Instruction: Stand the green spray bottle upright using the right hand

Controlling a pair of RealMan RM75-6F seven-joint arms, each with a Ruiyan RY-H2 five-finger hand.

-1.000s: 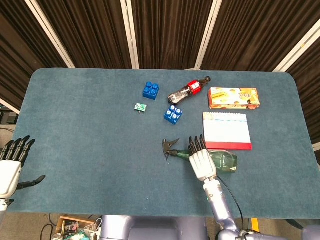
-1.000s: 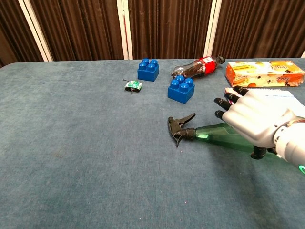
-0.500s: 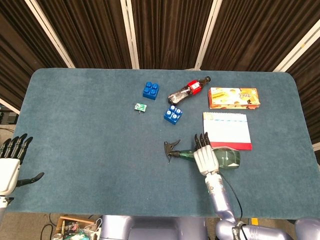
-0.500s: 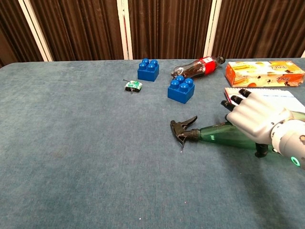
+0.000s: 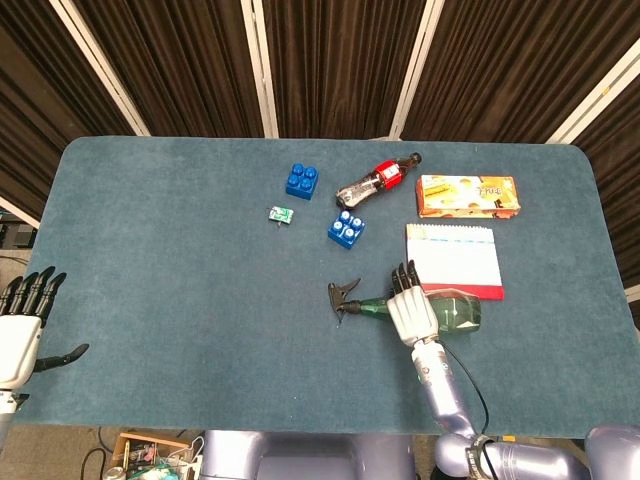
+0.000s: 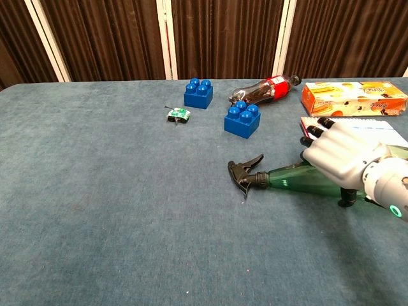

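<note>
The green spray bottle (image 5: 462, 313) (image 6: 292, 180) lies on its side on the blue table, its black nozzle (image 5: 342, 297) (image 6: 244, 171) pointing left. My right hand (image 5: 410, 313) (image 6: 341, 159) lies palm-down across the bottle's body, fingers stretched over its far side and the thumb down at its near side. The fingers do not visibly close around it. My left hand (image 5: 20, 330) hangs off the table's front left corner, fingers apart and holding nothing; the chest view does not show it.
A white notebook (image 5: 453, 260) lies just behind the bottle, with an orange box (image 5: 468, 195) behind that. Two blue bricks (image 5: 302, 181) (image 5: 346, 228), a lying cola bottle (image 5: 376, 180) and a small green toy (image 5: 281, 214) sit further back.
My right hand slid right and further over the bottle's body. The bottle shifted a little to the right and turned slightly. The left hand barely moved.
</note>
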